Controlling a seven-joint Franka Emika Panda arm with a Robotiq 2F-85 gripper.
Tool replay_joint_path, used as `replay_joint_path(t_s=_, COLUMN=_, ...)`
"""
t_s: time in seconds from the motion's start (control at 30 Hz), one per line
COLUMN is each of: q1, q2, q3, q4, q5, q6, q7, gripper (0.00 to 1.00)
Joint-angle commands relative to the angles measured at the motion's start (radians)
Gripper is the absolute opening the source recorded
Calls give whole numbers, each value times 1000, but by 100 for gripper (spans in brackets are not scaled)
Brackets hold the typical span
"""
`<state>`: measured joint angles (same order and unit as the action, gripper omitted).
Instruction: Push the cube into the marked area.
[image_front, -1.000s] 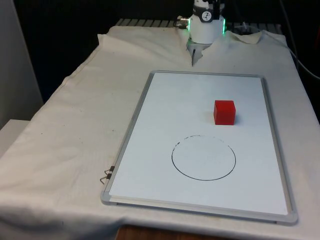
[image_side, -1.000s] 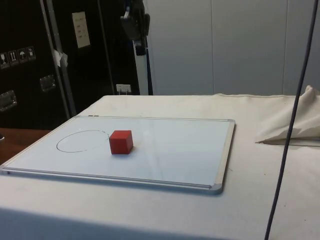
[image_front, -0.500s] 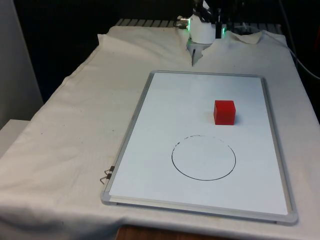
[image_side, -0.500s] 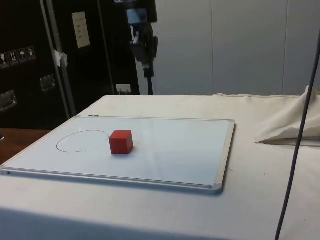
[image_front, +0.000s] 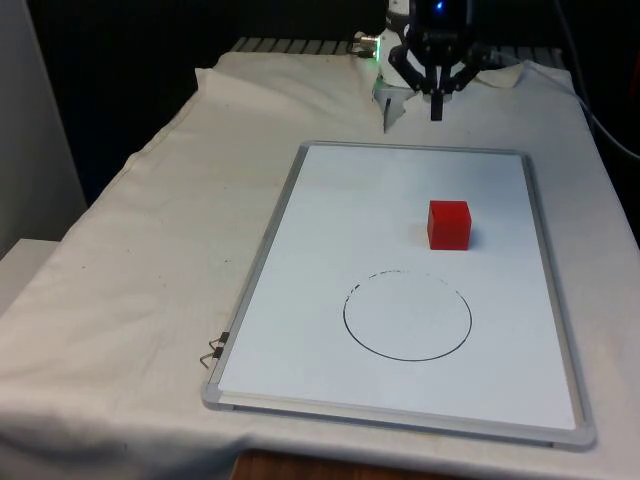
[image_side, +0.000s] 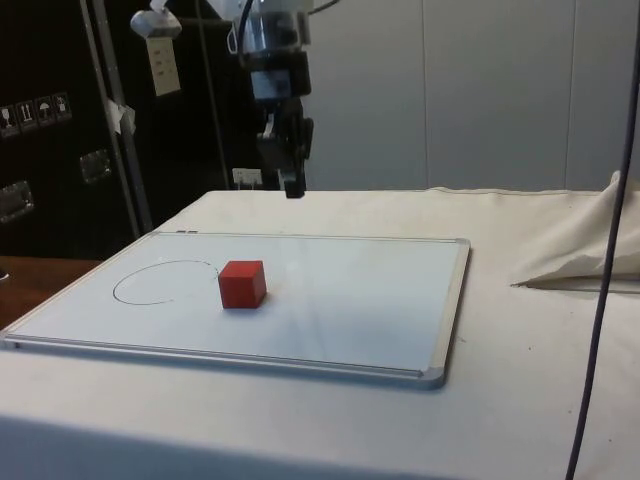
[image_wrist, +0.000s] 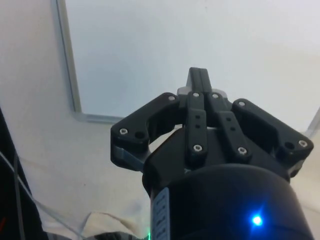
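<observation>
Front view puts my gripper (image_front: 437, 108) in the air above the far edge of the whiteboard (image_front: 330, 250), near the far end of the worktop (image_front: 150, 260), with its fingers pressed together into a single point aimed downward. The wrist view agrees: the two fingers (image_wrist: 198, 82) meet with no gap and carry nothing, and the board's bare white face lies beneath them.

From there the red cube (image_front: 449, 223) lies nearer than the gripper along the board and only slightly to the front view's right, sitting flat on the board and well apart from my fingertips. The side view shows the gripper (image_side: 292, 185) hanging high over the board's far side, with the cube (image_side: 243, 284) low on the surface.

The drawn circle (image_front: 407, 315) is nearer again, just beyond the cube and a touch to the front view's left; the cube rests just outside its line. So gripper, cube and circle run roughly in one line from far to near. I judge I must descend behind the cube's far face and push towards the near edge, steering slightly left.
</observation>
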<state>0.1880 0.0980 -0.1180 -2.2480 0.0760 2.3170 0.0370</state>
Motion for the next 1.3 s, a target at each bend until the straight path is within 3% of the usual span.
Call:
replay_joint_path(t_s=0.0, q1=1, q2=14, q3=2, q4=4, q5=8, q6=13, q7=6, gripper=0)
replay_joint_path(t_s=0.23, q1=0, q2=53, q3=17, q4=11, q5=10, q6=41, q7=19, gripper=0)
replay_joint_path(t_s=0.57, q1=0, q2=120, q3=42, q4=0, q5=26, q6=131, q7=33, gripper=0)
replay_joint_path(t_s=0.6, q1=0, q2=102, q3=38, q4=0, q5=14, q6=105, q7=34, gripper=0)
replay_joint_path(t_s=0.63, q1=-1, q2=129, q3=44, q4=1, q5=28, q6=139, q7=33, gripper=0)
replay_joint_path(t_s=0.87, q1=-4, q2=196, q3=52, q4=12, q5=41, q6=205, q7=27, gripper=0)
replay_joint_path(t_s=1.27, q1=1, q2=234, q3=60, q4=25, q5=32, q6=238, q7=39, gripper=0)
